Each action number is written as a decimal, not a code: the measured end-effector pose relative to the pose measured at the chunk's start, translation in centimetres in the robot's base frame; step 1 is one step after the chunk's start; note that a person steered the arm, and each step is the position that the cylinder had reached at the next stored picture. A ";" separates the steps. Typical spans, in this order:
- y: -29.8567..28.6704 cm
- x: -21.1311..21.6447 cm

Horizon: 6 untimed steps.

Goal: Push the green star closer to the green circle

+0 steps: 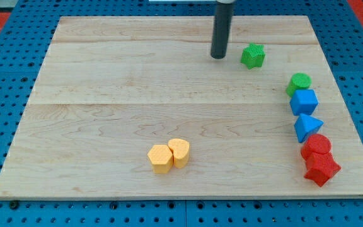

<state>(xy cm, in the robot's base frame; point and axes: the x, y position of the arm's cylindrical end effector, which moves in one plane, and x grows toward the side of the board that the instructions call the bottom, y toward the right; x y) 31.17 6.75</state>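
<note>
Working across from the frame's left, the wooden board (106, 94) is bare until the lower middle, where two yellow blocks sit touching: a yellow hexagon-like block (161, 158) and, just right of it, a yellow rounded block (179, 152) whose exact shape I can't settle. Neither matters to this job. Next, in the upper middle of the frame, comes my tip (218, 56), the lower end of the dark rod, resting on the board just left of the green star (253, 56) with a narrow strip of wood showing between them, so I judge it near but not touching. There are no jaws on this rig to report as apart or together; the rod only pushes. The green star lies in the upper right of the frame, and the green circle (299, 82) sits below and to the right of it, apart from it, at the top of a column along the right edge. I read this as the approach step, with the push itself not yet done. The next move calls for a shove toward the lower right, so I would want my tip a little higher on the star's left side before driving, otherwise the star may slide straight right past the circle. Counting: two yellow blocks, two green, two blue, namely a blue cube-like block (304, 101) touching the circle and a blue triangle (307, 126), and two red blocks, a red rounded block (317, 145) and a red star (321, 168), pressed together at lower right.
</note>
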 end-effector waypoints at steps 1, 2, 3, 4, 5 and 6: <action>4.5 1.4; 9.1 2.8; 7.4 0.4; 7.6 -2.0; 11.7 0.4; 11.7 1.6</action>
